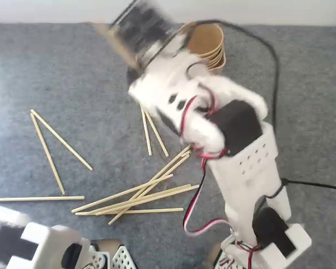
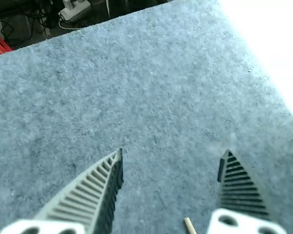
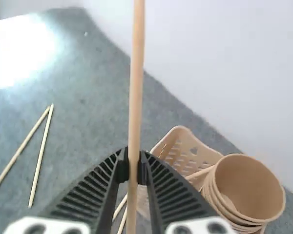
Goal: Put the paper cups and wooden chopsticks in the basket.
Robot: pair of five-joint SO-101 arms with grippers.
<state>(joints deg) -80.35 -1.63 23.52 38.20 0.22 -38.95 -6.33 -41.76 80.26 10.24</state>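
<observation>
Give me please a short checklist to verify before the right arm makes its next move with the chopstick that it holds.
1. The right pincer is shut on the long wooden chopstick: ok.
2. This chopstick is above the beige perforated plastic basket: cannot tell.
3. The stack of brown paper cups sits fully inside the basket: not ok.
4. The left pincer is open and holds nothing: ok.
5. The grey felt table is free of loose wooden chopsticks: not ok, many lie there.
</observation>
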